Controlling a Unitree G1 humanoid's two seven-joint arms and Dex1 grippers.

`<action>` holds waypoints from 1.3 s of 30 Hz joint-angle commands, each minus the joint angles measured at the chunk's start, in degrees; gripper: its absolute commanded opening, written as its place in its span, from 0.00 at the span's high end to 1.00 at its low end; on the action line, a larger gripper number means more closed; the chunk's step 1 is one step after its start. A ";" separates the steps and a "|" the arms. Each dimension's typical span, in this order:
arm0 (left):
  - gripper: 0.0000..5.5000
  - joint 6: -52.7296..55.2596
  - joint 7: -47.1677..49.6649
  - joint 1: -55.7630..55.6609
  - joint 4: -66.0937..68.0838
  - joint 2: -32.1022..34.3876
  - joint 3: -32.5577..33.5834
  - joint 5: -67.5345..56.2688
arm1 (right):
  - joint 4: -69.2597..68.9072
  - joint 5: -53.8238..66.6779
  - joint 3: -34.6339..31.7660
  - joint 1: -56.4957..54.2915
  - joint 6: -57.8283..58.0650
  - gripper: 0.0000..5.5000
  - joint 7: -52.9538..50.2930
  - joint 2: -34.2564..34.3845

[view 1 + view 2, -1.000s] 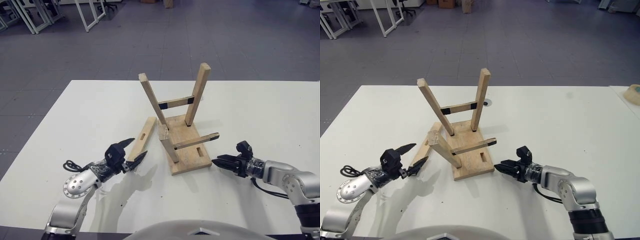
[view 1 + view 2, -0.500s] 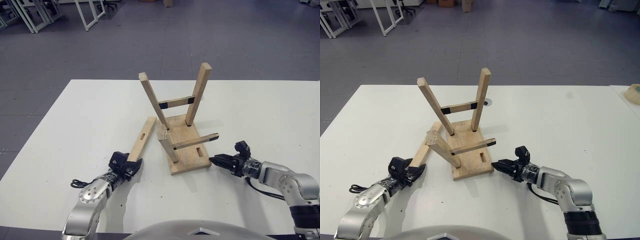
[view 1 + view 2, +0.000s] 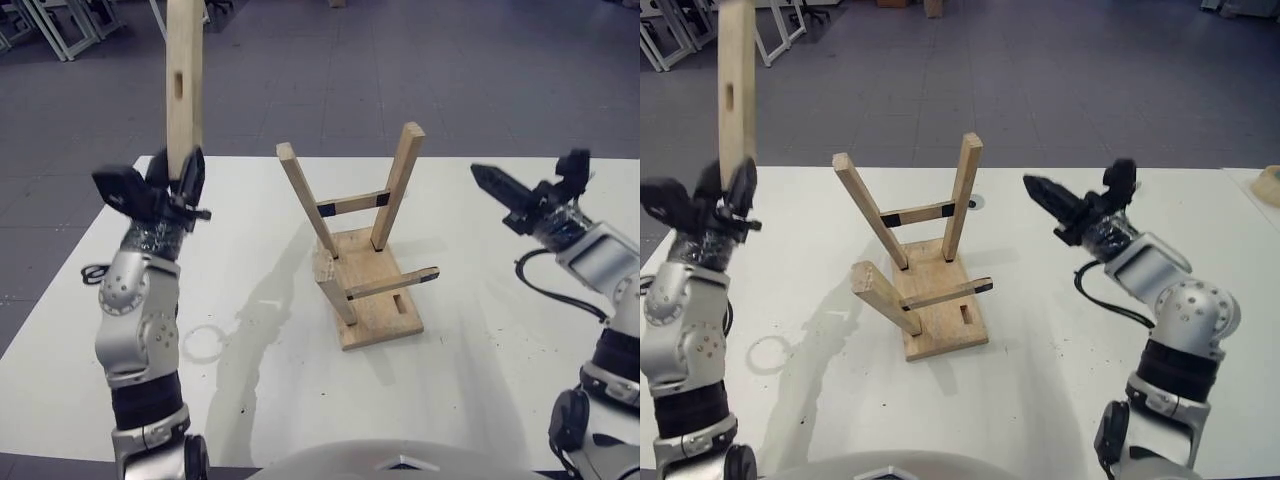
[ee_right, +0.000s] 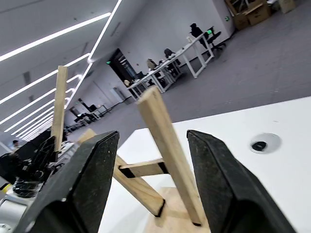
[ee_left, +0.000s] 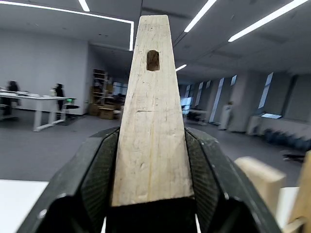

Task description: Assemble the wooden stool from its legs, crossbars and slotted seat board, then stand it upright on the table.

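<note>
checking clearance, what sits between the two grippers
The half-built stool, upside down, stands between the left gripper, shut on a loose leg, and the open right gripper; eye views show it.

Left jaws, high on an upright forearm, clamp the lower end of a leg (image 3: 184, 75) that stands straight up from them. Right jaws, held up on a bent arm, are parted, tips pointing toward the other arm.

No writing, label or number can be read on the stool (image 3: 385, 315) or table (image 3: 480, 380).
</note>
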 commanded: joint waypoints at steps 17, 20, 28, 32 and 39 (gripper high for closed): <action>0.63 28.00 4.17 -11.01 -10.07 18.88 -10.01 -68.14 | 0.87 37.75 17.23 -15.58 6.41 0.11 -1.47 0.89; 0.63 27.18 4.68 -11.35 -10.12 19.28 -11.18 -68.87 | 1.53 37.18 17.04 -15.36 6.60 0.11 3.20 -0.98; 0.63 27.41 1.61 -8.20 -10.73 20.43 -10.40 -67.86 | 1.07 42.31 18.48 -16.28 3.14 0.11 4.33 -2.06; 0.63 27.57 -0.42 -6.43 -11.15 21.09 -10.00 -66.97 | 0.40 43.45 20.64 -17.29 1.08 0.25 0.54 -1.77; 0.63 26.79 -1.23 -6.54 -11.05 20.92 -10.73 -65.01 | -0.41 39.28 22.29 -16.90 1.15 0.53 0.76 -3.21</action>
